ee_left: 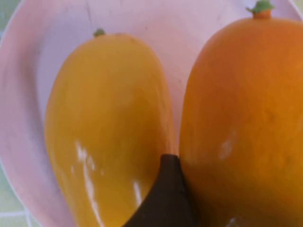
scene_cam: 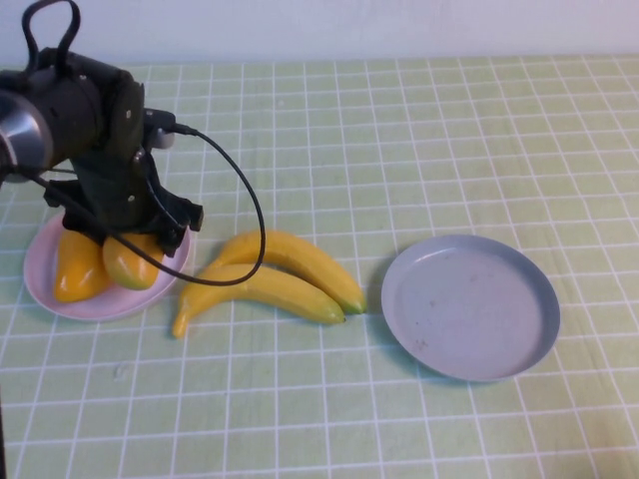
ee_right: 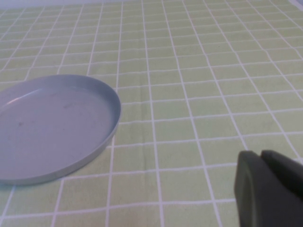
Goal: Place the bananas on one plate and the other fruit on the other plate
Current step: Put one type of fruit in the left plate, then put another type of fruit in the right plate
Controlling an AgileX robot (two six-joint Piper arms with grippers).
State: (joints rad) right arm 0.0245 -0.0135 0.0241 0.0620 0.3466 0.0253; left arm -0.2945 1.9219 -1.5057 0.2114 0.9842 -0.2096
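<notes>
Left gripper [scene_cam: 128, 238]: over pink plate [scene_cam: 45, 291], jaws spread beside mangoes [scene_cam: 105, 263].
Risk: lift-off nudges mango off.
Bananas [scene_cam: 275, 277]: beside pink plate.
Grey plate [scene_cam: 469, 305]: bare.
Right gripper [ee_right: 262, 187]: beyond grey plate, jaws pressed together.

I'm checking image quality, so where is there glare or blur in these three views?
Left wrist view: white glare streaks on the yellower mango, left tool a dark blur over the pink plate. Right wrist view: right tool soft-edged. High view: evenly lit.
</notes>
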